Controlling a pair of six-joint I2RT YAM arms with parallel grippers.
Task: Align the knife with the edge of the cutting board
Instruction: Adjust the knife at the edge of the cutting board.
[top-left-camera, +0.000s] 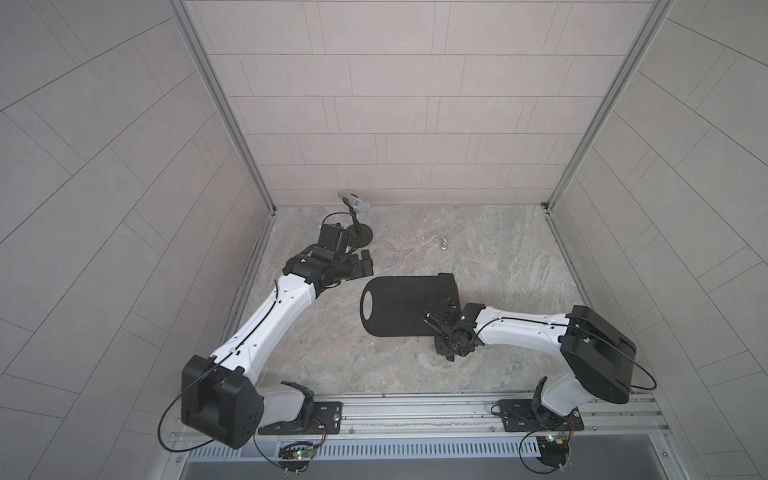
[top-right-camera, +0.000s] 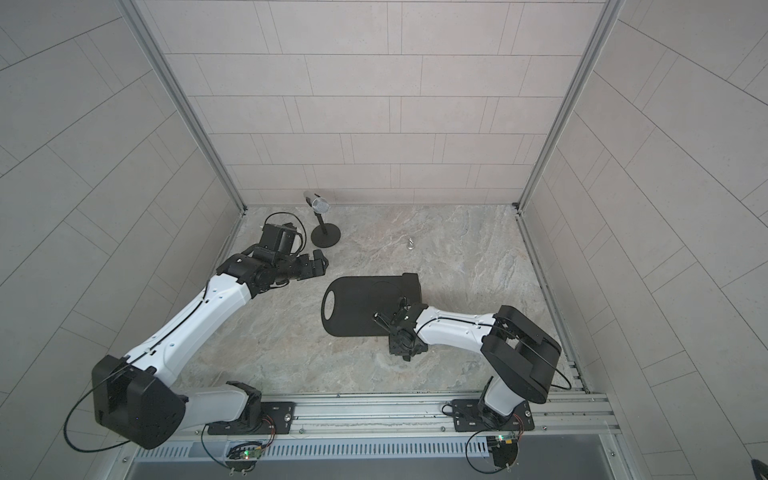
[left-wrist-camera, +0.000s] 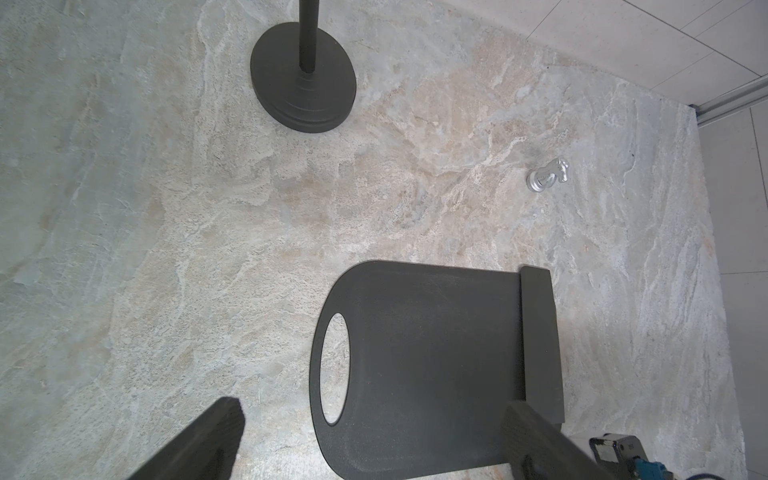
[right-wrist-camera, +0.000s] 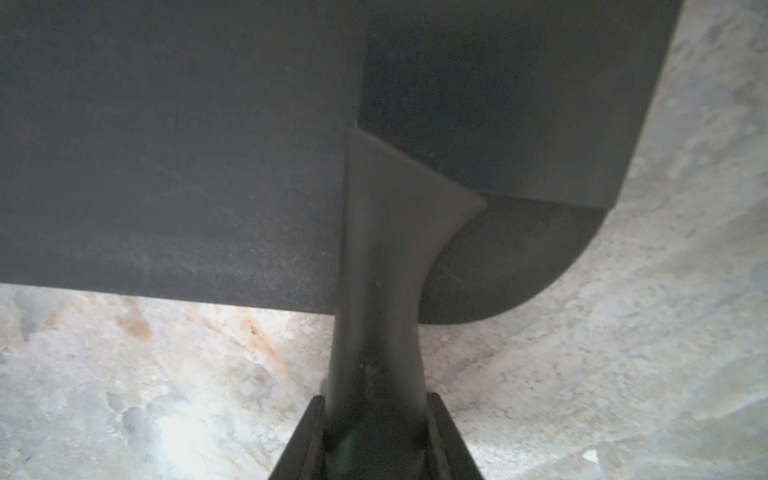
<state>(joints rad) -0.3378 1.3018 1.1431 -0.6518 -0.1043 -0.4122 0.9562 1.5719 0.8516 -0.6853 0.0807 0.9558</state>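
Tiled walls (top-left-camera: 415, 104); marbled stone floor (top-left-camera: 478, 249) — evenly lit.

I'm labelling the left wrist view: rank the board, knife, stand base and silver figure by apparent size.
Largest: board.
Next: stand base and knife look alike. The knife's handle is hidden, so they are left unranked.
Smallest: silver figure.

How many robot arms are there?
2. One ends in the left gripper, open beside the microphone stand; one in the right gripper, gripping the knife at the cutting board's end.
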